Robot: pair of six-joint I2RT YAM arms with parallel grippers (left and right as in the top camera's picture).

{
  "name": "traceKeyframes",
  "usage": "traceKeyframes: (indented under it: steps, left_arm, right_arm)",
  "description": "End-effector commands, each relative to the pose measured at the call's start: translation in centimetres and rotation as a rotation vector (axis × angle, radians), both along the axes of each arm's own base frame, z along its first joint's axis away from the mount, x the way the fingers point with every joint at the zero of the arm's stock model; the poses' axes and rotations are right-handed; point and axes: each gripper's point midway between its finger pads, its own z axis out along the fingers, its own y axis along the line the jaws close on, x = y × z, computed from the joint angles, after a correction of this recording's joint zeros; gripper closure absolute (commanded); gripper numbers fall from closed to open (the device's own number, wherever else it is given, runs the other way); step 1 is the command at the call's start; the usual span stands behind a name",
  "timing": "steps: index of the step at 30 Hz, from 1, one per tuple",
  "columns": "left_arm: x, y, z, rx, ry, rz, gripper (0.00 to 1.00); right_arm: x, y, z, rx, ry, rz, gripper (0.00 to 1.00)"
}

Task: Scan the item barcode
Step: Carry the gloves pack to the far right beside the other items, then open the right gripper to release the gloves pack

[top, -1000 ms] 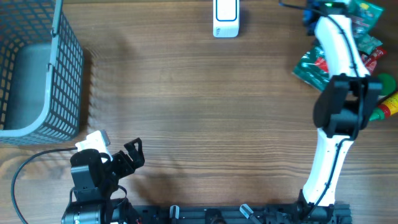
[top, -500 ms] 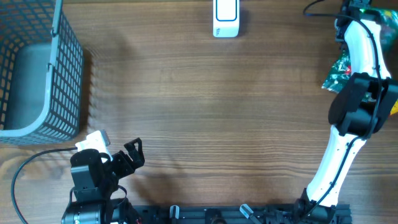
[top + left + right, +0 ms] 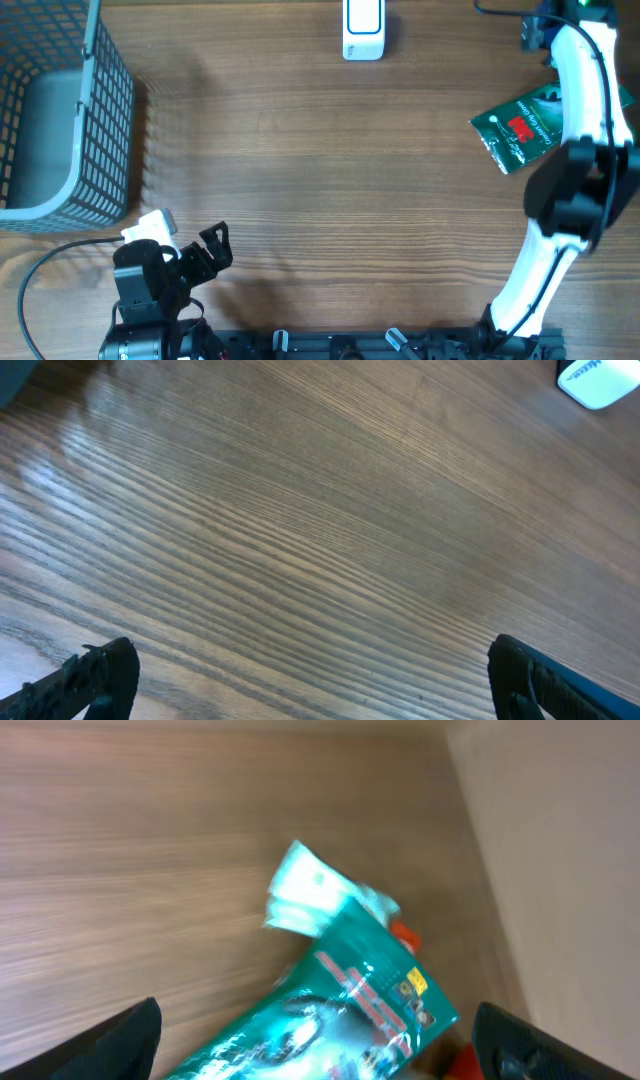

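The green foil packet with a red mark and white lettering lies flat on the brown wood-grain table towards its right side, tilted a little, with its right end hidden under the white forearm of the right arm. It sits well apart from the white rectangular scanner, which stands at the far edge of the table near the middle. In the right wrist view, which is blurred, the packet shows below the camera with a separate pale packet beyond its far end, and a small orange-red object just beside it that is too smeared to identify. The right gripper has its two dark fingertips at opposite bottom corners of that view, spread wide; they press on nothing, and the packet lies loose on the wood between and beyond them. The left gripper rests low at the near left of the table, close to its base, its jaws likewise fully apart with only bare wood between them. A grey-blue wire-mesh basket occupies the far left corner, well away from both the packet and the scanner. A dark cable curves across the table by the left arm's base.
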Motion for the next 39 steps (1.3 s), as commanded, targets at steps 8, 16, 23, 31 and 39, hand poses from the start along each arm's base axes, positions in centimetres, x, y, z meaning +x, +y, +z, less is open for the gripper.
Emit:
traceKeyframes:
  steps: [8,16,23,31,39]
  left_arm:
    - [0.0,0.0,-0.1,0.005,-0.002,-0.006,0.0]
    - [0.0,0.0,-0.1,0.006,-0.002,-0.006,0.0]
    - [0.0,0.0,-0.1,0.005,-0.002,-0.006,0.0]
    - [0.0,0.0,-0.1,0.005,-0.002,-0.006,0.0]
    - [0.0,0.0,-0.1,0.005,-0.002,-0.006,0.0]
  right_arm:
    - [-11.6,17.3,17.8,0.236,-0.278,0.243,0.0]
    - [-20.5,17.6,25.1,0.33,-0.448,0.29,0.0]
    - [-21.8,17.0,26.3,0.322,-0.485,0.293,0.0]
    - [-22.0,16.9,25.6,0.283,-0.439,0.312,0.0]
    - [-26.2,15.7,28.7,0.303,-0.546,0.327,0.0]
